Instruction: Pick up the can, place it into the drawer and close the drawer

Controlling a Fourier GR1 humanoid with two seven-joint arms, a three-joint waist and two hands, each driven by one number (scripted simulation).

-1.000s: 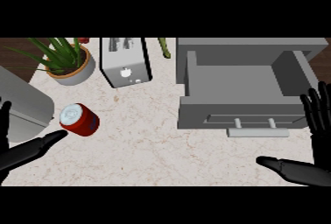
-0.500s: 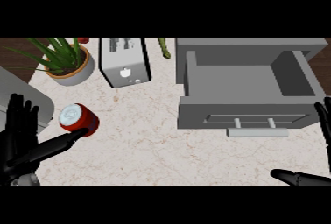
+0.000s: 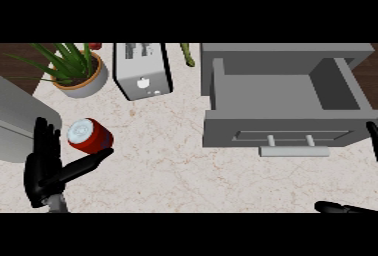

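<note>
A red can (image 3: 90, 136) with a pale top lies on the marbled counter at the left. My left hand (image 3: 46, 165) is right beside it, open, fingers up along the can's left and the thumb stretched out under its lower edge. At the right a grey drawer (image 3: 221, 125) stands pulled out and shows nothing inside, its handle (image 3: 294, 149) facing me. My right hand (image 3: 341, 207) shows only at the lower right corner and right edge, with straight fingers, far from the can.
A potted green plant (image 3: 77, 75) and a silver toaster (image 3: 142, 71) stand at the back left. A grey appliance (image 3: 18, 120) fills the left edge, just behind my left hand. Bare counter (image 3: 184, 175) lies between can and drawer.
My left hand has moved right and slightly down, closing in on the can with its thumb now under it. My right hand has slid further out toward the lower right corner.
</note>
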